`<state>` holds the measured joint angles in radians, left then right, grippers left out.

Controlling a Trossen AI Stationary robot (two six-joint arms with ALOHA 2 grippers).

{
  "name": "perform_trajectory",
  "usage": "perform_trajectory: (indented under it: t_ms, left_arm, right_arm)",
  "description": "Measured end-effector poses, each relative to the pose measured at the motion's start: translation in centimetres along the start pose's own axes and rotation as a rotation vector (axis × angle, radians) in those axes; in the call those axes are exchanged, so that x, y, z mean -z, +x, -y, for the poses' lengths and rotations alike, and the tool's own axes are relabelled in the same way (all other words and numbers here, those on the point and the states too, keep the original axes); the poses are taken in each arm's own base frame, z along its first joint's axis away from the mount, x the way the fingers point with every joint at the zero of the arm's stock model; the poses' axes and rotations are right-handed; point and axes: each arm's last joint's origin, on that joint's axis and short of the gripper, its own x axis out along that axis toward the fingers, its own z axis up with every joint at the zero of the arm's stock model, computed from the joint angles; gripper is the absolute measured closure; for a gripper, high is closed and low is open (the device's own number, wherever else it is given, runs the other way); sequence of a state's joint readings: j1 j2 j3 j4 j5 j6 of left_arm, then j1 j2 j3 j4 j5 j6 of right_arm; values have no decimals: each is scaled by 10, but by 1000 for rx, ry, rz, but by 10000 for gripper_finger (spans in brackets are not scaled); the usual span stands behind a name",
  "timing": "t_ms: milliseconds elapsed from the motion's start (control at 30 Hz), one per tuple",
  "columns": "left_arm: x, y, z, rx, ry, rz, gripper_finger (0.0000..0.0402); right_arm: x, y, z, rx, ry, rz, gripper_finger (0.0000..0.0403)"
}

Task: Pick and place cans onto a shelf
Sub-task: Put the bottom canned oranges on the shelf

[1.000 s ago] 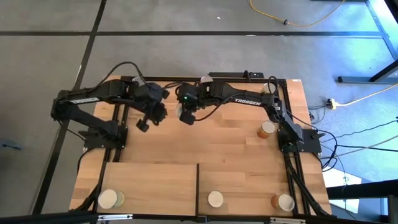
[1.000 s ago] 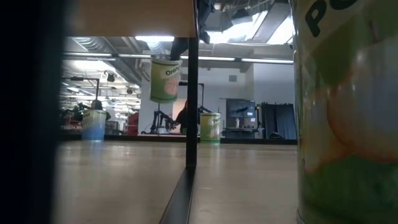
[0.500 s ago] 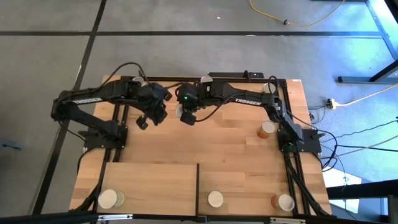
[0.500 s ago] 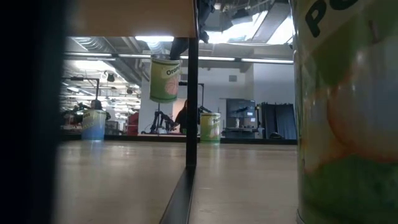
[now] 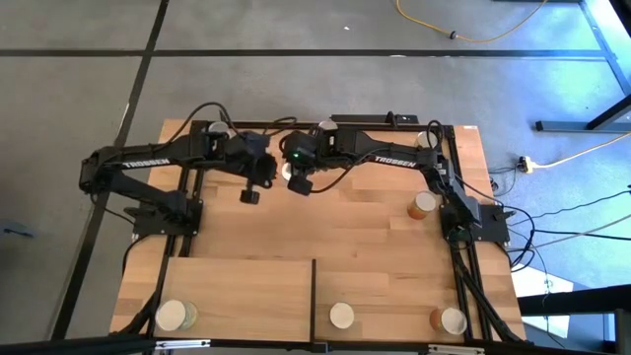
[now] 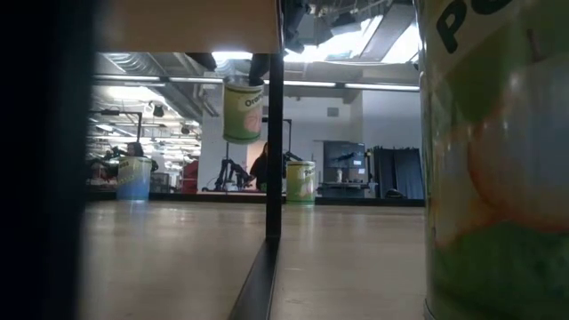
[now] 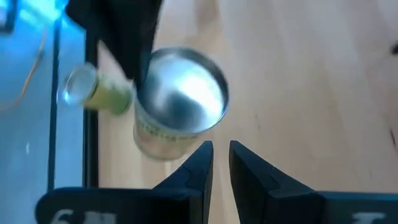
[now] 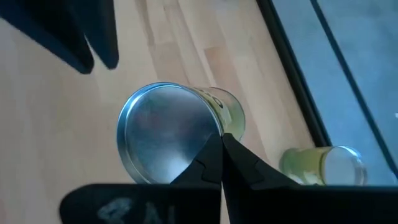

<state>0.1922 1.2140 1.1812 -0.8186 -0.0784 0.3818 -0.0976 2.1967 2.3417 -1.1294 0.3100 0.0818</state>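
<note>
At the lower left of the high view, one cream-topped can [image 5: 175, 316] is seen standing on the shelf [image 5: 237, 286], a flat panel of pale plain wood. Above it, in the upper middle, the left gripper [image 5: 250, 195] is held over the striped butcher-block table [image 5: 375, 237]; its fingers are parted by a narrow gap and nothing is pinched between them.

Just to its right, a green can [image 6: 243, 111] is hung clear of the tabletop in the low view. It appears to be pinched at its rim by the right gripper [image 8: 219, 138], whose fingers are pressed together against the can's edge. The can's round end is shown as bright, smooth metal, and its side is wrapped in a glossy label.

The carrying step is judged to be in hand. Next, the can has to be taken over by the left gripper, then brought down the frame to the shelf and set upright beside the thin dark divider [image 5: 314, 291]. Farther right, an orange-sided can [image 5: 422, 205] is left waiting.
</note>
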Motion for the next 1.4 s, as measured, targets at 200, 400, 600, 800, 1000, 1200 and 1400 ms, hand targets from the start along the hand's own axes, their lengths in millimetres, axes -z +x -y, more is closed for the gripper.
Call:
perform_trajectory:
  t_ms: [200, 400, 600, 800, 1000, 1200, 1400]
  left_arm:
    - [1, -2, -3, -106, -227, -18, 356]
    - [-2, -2, -6, -153, -374, 22, 356]
    - [-6, -2, -8, -211, -421, 60, 356]
    - [2, 16, -4, -235, -504, 99, 357]
    - [3, 21, 1, -325, -489, 96, 357]
    - [3, 20, 0, -370, -489, 98, 357]
    - [3, 22, -1, -375, -467, 86, 357]
  right_arm:
    - [0, 0, 0, 11, -34, 4, 403]
    - [-2, -1, -2, 75, -76, 22, 403]
    - [-4, -4, -9, 79, -118, 54, 403]
    - [-6, -5, -14, 91, -121, 81, 403]
    - [-6, -6, -15, 94, -120, 88, 403]
    - [-7, -6, -15, 96, -133, 93, 403]
    - [-8, -6, -15, 93, -144, 100, 403]
